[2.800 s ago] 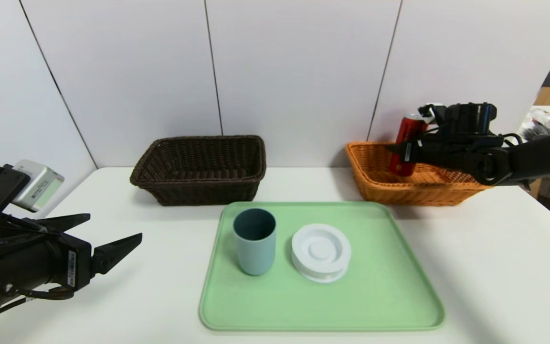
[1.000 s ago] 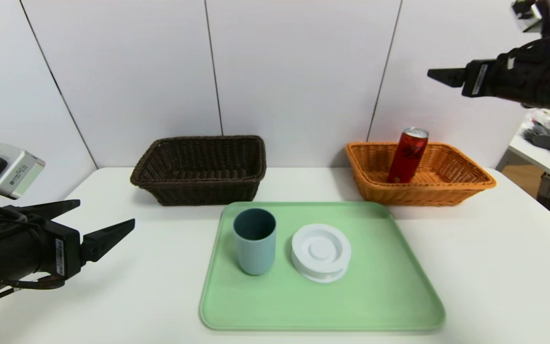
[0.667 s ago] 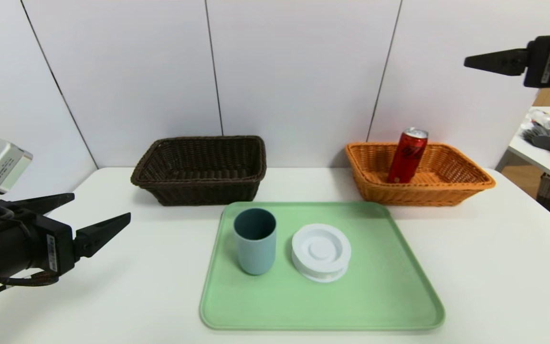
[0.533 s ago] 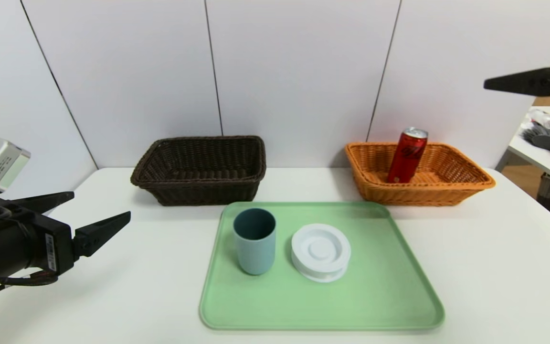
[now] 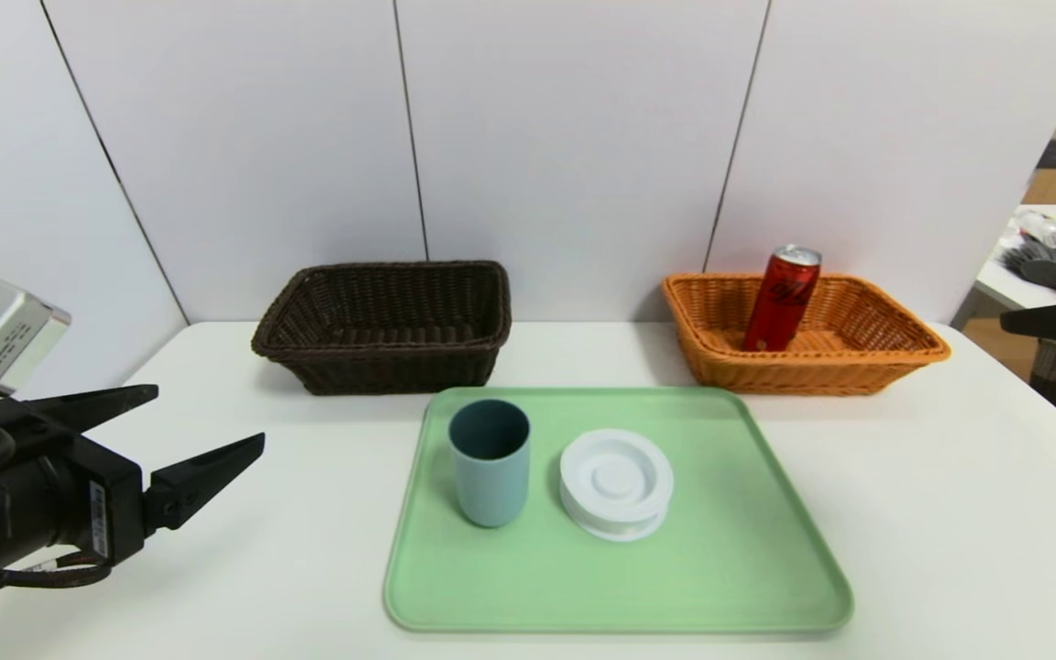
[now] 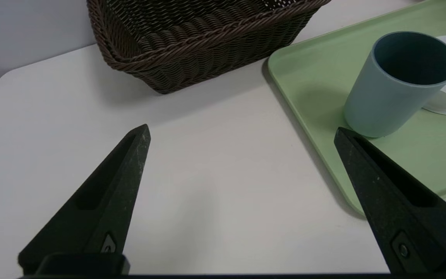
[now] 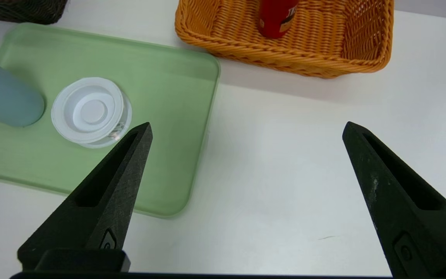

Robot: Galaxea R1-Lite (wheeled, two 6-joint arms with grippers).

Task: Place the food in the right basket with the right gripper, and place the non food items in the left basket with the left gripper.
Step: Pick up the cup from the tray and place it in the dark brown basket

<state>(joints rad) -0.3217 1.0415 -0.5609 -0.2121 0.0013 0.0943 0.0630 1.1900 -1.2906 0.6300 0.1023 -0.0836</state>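
Red can (image 5: 783, 298) stands in the orange basket (image 5: 895, 365): food done! Cup (image 5: 489, 463) and white disc (image 5: 617, 484) wait on the tray (image 5: 748, 568); dark basket (image 5: 381, 353) empty. Left gripper (image 5: 207, 426) and right gripper (image 7: 246, 128) both spread wide, holding nothing.

A white counter (image 5: 904, 513) stands against a pale panelled wall (image 5: 565, 137) with dark vertical seams. At the far right, a second white table (image 5: 1028, 289) holds bright clutter.

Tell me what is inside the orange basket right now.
The orange basket holds one red can, standing upright toward its left end. The rest of the visible floor is bare; its near wall hides the front strip.
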